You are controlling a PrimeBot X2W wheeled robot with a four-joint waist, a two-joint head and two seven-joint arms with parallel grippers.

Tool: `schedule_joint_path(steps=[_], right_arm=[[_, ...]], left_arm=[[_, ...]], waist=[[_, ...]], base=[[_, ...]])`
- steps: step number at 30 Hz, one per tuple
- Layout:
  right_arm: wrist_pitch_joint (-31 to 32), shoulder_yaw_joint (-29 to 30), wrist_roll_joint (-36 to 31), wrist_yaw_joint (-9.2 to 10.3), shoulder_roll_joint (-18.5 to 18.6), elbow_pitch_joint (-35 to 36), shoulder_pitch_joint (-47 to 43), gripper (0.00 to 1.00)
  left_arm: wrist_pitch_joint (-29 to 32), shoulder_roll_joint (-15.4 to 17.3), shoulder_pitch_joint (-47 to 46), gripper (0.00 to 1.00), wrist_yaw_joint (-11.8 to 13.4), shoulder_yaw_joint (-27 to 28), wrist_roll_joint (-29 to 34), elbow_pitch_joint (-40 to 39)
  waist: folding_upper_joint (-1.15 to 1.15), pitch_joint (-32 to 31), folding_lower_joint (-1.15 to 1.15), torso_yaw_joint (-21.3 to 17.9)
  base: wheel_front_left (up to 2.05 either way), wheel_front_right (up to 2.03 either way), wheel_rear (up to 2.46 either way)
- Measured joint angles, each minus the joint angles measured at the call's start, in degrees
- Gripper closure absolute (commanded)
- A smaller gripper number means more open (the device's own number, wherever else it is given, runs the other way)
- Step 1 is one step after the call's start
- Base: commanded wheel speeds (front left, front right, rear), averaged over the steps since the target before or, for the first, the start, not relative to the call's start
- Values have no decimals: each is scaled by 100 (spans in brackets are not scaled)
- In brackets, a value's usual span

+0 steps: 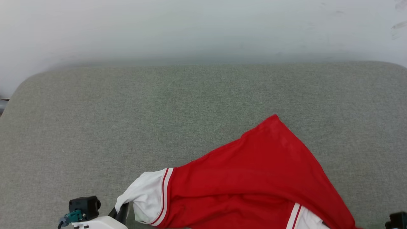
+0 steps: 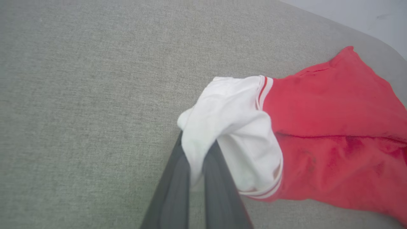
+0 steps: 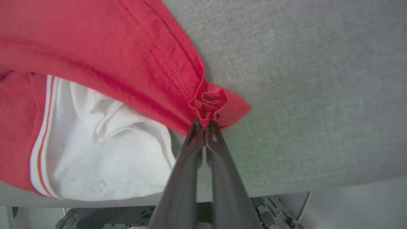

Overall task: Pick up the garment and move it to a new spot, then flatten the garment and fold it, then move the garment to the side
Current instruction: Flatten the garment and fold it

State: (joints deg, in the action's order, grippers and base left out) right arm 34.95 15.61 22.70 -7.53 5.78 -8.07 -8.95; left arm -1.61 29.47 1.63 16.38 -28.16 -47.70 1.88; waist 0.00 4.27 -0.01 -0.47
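Lower right of the head view, item one: the garment point(image 1: 254, 184), red body and white sleeves, draped unevenly over the grey-green worktop point(image 1: 127, 111). One red corner peaks toward frame centre and the rest runs off the bottom edge.

Item two: left end effector point(image 2: 197, 149), clamped on a pinch of white sleeve point(image 2: 229, 121) at the centre of the left wrist view.

Item three: right end effector point(image 3: 203, 122), closed on a puckered red hem corner point(image 3: 211, 100) at the centre of the right wrist view.

Risks for you to log:
- Both holds are thin pinches near the fingertips. If you draw the arms apart too briskly, a corner likely slips free and the cloth collapses.
- The sleeve is doubled over itself, so spreading may trap a fold underneath.
- The garment sits close to the worktop's edge, at the bottom of the right wrist view. A dropped side could slide off.
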Motion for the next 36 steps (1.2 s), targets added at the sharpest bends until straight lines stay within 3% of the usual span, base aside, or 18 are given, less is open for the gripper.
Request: schedule_joint_path(steps=[3,4,5,15,21,25,30,36], right_arm=[[12,86,54,0,-168,122,-301,100],[-90,109,85,0,-208,166,-333,87],[-207,110,133,0,-230,202,-344,0],[-2061,-1,21,2,-135,576,356,0],[-2196,-334,-76,2,243,120,1261,0],[-1805,-883,1,2,708,-345,2048,0],[-662,-1611,353,2,1265,-943,3116,0],[290,-2278,611,2,1660,-1438,4073,0]], left_arm=[[27,11,46,100,29,-8,-38,-11],[31,20,46,100,29,-5,-40,-24],[44,24,46,100,30,-2,-45,-31],[52,52,-2,100,24,13,-85,-89],[44,-64,-292,100,-68,-89,14,-93],[32,-134,-567,100,-156,-142,70,-79],[-11,-275,-940,100,-279,-250,188,-51],[-71,-441,-1299,100,-457,-364,267,44]], waist=[[0,-30,0,-30],[0,-30,0,-30],[0,-28,0,-30],[0,103,1,-9],[0,271,2,167],[0,464,2,313],[0,777,2,501],[0,1150,2,760]], base=[[0,0,0],[0,0,0],[0,0,0],[0,0,0],[0,0,0],[0,0,0],[0,0,0],[0,0,0]])
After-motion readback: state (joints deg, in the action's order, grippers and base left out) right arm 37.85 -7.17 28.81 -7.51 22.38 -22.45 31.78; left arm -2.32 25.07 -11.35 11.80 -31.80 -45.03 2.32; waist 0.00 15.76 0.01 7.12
